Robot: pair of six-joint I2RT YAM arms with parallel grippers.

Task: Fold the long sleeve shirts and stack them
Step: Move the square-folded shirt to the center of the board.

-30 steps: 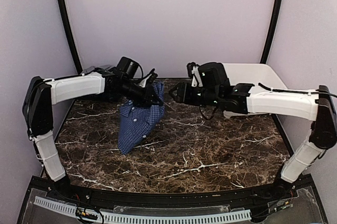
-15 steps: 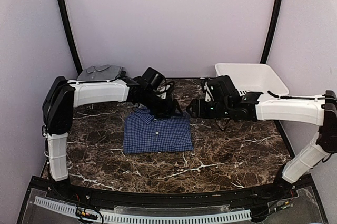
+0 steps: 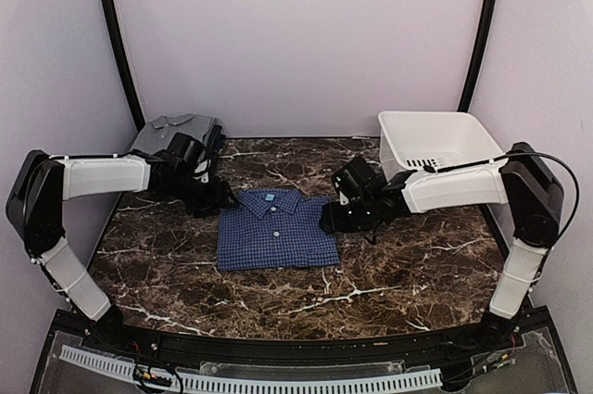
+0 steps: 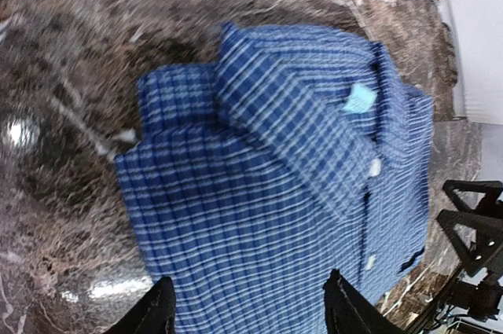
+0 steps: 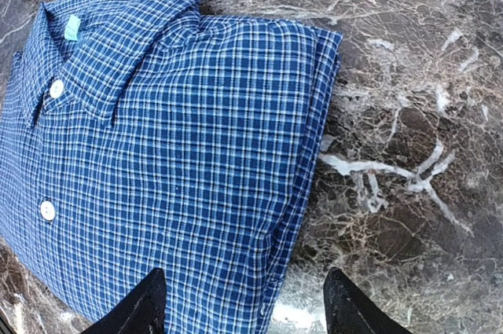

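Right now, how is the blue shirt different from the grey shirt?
The blue checked shirt has a fine check pattern; the grey shirt is plain. The blue checked shirt lies in the middle of the marble table; the grey shirt sits at the far left corner. Both are folded, with collars showing.

A blue shirt (image 3: pixel 276 229) in fine dark-and-white check with white buttons (image 5: pixel 56 88); a plain grey shirt (image 3: pixel 174 125); a white tub (image 3: pixel 428 115); a dark brown marble-patterned table (image 3: pixel 398 264), veined white.
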